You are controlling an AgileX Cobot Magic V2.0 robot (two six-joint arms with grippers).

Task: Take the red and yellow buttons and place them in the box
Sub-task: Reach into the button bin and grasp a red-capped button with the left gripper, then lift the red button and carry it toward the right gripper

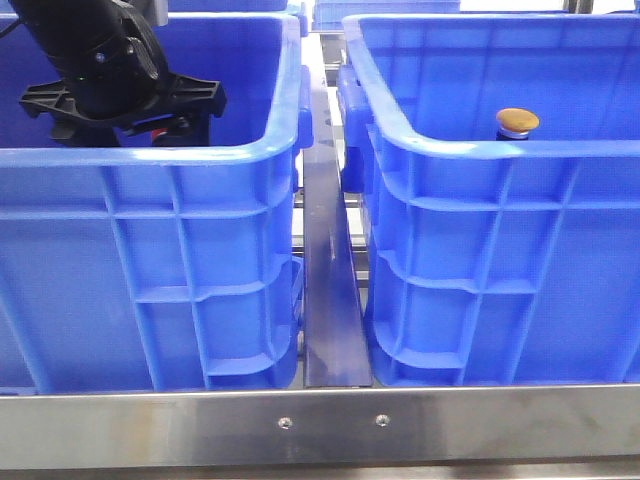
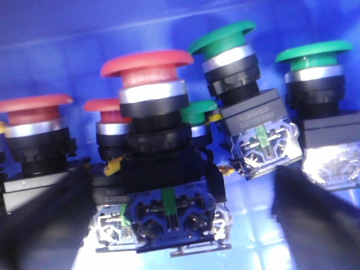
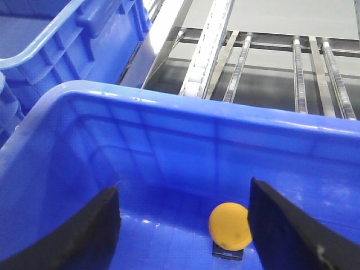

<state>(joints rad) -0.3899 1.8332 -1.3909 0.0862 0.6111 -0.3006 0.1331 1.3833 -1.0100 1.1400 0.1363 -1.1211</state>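
The left end effector [image 2: 180, 225] is low inside the left crate [image 1: 150, 160], its two dark fingers [image 2: 45, 225] spread apart. Between them stands a red button [image 2: 147, 64] on its dark body, not yet clamped. Just beside it are more red buttons [image 2: 34, 107] on one side and green buttons [image 2: 222, 36] on the other.

The right end effector [image 3: 183, 225] hangs over the box [image 3: 169, 121], fingers [image 3: 281, 225] also apart and holding nothing. Below it, nearer to one finger, a yellow button [image 3: 230, 226] rests on the box floor.
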